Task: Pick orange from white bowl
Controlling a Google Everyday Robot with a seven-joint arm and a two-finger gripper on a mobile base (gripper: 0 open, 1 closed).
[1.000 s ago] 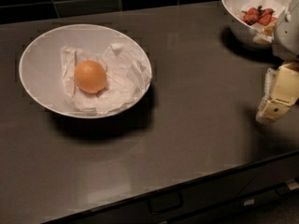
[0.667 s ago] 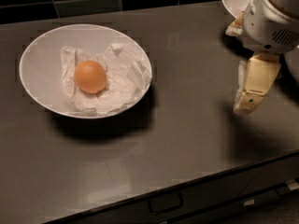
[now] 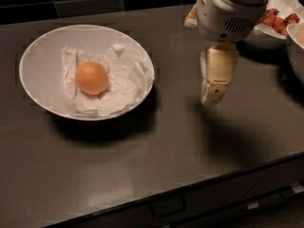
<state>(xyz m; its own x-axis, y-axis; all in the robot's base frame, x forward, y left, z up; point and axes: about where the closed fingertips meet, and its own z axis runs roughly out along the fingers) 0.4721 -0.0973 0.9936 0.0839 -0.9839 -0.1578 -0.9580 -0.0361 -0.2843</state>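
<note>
Orange-skinned, matte and smooth, the small round orange (image 3: 91, 78) lies in the middle of a sheet of crumpled white paper (image 3: 124, 75) that lines a wide, shallow white bowl (image 3: 40, 65). That bowl stands on a dark, dull-sheened worktop (image 3: 142, 160), in its left half and somewhat nearer the rear edge than the front one. Nothing touches the fruit. Well apart from it, over the right half of the worktop, the robot's cream-coloured two-finger gripper (image 3: 214, 95) hangs pointing downward above the bare surface, clear of both bowl and orange; whether the claw is open or closed cannot be told from this angle. Above it sits the rounded grey-white wrist housing (image 3: 228, 13) with a small vent grille. A soft shadow (image 3: 228, 137) lies on the worktop just in front of the gripper. At the rear right corner stands a smaller white bowl (image 3: 259, 38) holding red strawberries (image 3: 279, 22), partly hidden by the wrist. Against the right edge shows the rim of another pale vessel (image 3: 295, 51). Below the front edge runs a dark drawer front with a recessed handle (image 3: 168, 206).
</note>
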